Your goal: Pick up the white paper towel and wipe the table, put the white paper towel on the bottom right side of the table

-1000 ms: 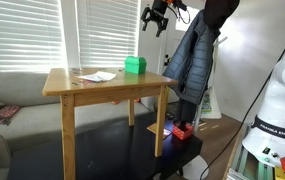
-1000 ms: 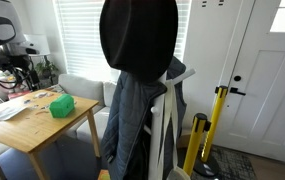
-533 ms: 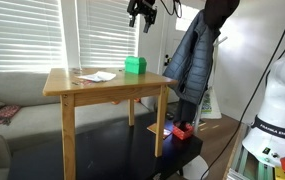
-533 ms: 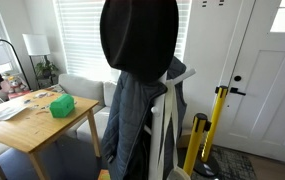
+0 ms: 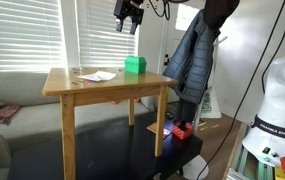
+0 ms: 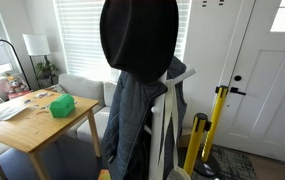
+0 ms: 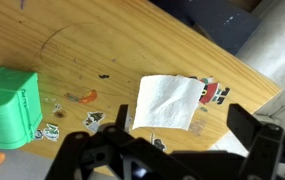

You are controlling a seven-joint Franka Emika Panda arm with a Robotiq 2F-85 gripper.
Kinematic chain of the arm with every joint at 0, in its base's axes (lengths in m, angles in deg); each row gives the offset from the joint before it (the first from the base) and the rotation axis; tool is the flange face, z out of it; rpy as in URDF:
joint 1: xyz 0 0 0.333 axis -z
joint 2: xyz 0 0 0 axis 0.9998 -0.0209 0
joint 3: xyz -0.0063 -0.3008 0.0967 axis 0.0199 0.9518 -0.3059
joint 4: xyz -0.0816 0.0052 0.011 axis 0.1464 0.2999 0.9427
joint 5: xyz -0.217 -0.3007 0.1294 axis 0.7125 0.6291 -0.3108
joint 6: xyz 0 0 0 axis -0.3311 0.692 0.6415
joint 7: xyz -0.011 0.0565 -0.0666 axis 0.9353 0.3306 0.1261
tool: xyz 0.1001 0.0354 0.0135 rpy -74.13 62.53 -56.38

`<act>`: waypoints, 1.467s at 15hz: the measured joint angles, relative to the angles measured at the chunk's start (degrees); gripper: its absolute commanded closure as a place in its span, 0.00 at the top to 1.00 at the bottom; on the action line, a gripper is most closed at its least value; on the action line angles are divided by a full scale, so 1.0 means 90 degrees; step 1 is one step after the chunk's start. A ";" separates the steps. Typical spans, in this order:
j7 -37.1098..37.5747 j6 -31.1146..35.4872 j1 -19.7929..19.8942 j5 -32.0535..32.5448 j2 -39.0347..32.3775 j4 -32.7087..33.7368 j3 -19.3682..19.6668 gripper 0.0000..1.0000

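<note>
hand (image 5: 129, 14) high above worktop, released, jaws spread wide, nothing between them, white paper towel (image 7: 168, 102) flat on worktop (image 7: 92, 45), near green box, not touching it, small scraps (image 7: 82, 97) between the 2

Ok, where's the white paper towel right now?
The white paper towel lies flat on the wooden table, to the left of the green box in an exterior view, not touching it.
</note>
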 measured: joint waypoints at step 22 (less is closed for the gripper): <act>-0.0469 0.2247 -0.0440 0.0754 -0.2534 0.0903 0.0383 1.00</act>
